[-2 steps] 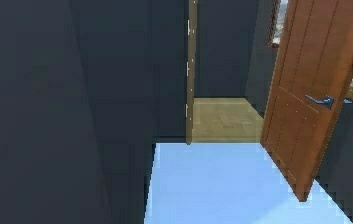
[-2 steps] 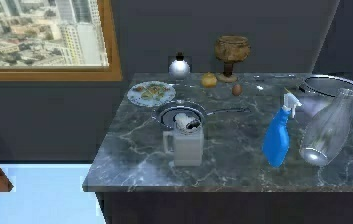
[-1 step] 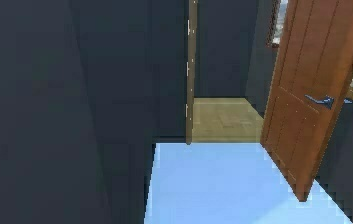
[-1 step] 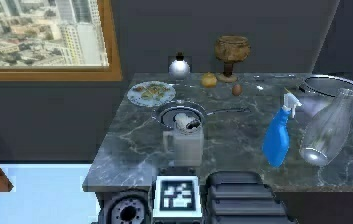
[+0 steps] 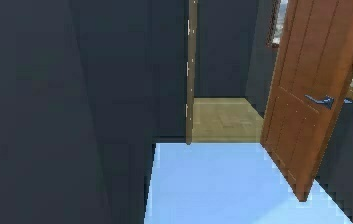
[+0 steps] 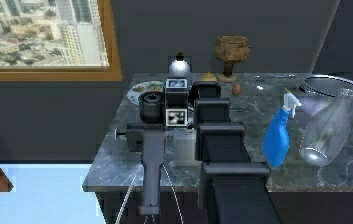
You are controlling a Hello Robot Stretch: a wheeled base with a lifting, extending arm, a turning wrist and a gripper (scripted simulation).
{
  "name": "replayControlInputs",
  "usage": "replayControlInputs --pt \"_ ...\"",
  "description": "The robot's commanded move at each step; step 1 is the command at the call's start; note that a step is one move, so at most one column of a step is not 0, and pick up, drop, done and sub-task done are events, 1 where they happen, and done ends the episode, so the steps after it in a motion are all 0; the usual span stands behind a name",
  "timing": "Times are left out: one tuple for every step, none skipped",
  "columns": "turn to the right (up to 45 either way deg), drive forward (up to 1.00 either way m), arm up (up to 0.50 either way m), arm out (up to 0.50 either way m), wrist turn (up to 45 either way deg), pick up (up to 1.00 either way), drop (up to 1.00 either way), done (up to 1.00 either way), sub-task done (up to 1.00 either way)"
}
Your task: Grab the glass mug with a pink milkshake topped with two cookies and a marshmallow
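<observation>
Marble counter (image 6: pixel 112 168) below window (image 6: pixel 44 35), end effector (image 6: pixel 152 195) at its front edge, cannot tell if it holds anything

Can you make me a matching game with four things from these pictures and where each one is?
Things:
1. spray bottle
2. brown goblet
3. window
4. door

Places:
A. standing open at the forward view's right
B. on the wall above the counter's left end
C. at the counter's back edge
D. toward the counter's front edge

Pairs: 1-D, 2-C, 3-B, 4-A
</observation>
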Motion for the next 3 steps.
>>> replayControlInputs --pt "0.0 0.0 0.0 0.0 45.0 0.0 0.0 0.0 0.0" --pt "0.0 0.0 0.0 0.0 45.0 0.0 0.0 0.0 0.0" --pt "0.0 0.0 0.0 0.0 45.0 0.0 0.0 0.0 0.0"
